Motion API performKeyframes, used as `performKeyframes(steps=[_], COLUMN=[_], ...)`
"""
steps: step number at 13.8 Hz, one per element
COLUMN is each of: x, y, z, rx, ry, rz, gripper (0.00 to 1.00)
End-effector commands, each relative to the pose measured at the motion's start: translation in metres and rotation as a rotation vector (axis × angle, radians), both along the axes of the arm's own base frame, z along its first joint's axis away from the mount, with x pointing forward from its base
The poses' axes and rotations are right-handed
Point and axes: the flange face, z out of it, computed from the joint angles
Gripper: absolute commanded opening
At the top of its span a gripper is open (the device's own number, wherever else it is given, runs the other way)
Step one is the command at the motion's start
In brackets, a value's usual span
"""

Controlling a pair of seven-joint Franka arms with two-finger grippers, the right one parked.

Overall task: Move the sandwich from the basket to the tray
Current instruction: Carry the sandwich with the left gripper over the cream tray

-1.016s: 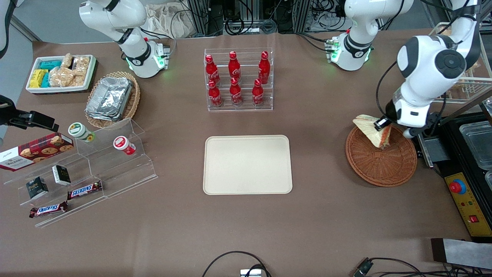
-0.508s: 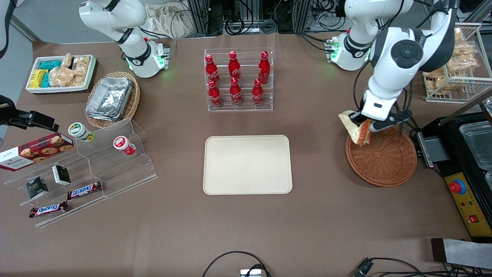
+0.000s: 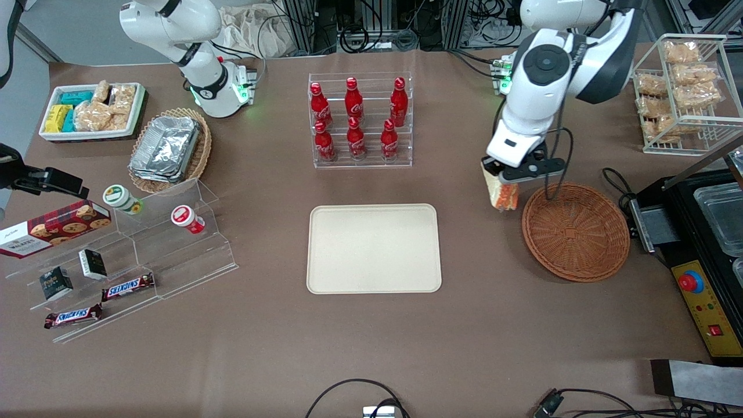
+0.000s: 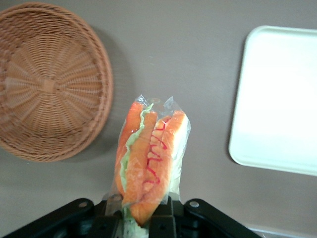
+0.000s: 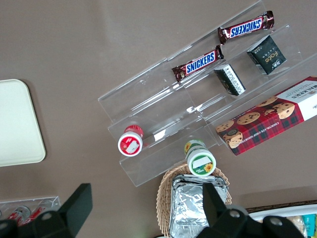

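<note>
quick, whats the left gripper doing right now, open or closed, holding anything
Left gripper: closed on the sandwich, held up above bare table between the basket and the tray.

Robotics laboratory staged as a snack shop. Two white arms are bolted to a brown worktop [image 3: 371,342]; cable bundles [image 3: 371,29] and aluminium framing run along its edge, beside an emergency-stop box [image 3: 699,302]. Acrylic racks display cola bottles [image 3: 355,119] and Snickers bars [image 3: 127,286].
</note>
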Motion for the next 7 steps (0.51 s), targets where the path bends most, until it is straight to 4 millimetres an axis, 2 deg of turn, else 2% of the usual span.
performKeyframes(steps=[1, 3, 5, 7], x=[0.012, 0.013, 0.017, 0.029], y=[-0.034, -0.056, -0.075, -0.096], z=[0.005, 0.001, -0.012, -0.023], rx=[-0.023, -0.031, -0.001, -0.014], ry=[0.012, 0.016, 0.011, 0.013], rz=[-0.053, -0.080, -0.115, -0.092], gripper=[0.13, 0.13, 0.14, 0.15])
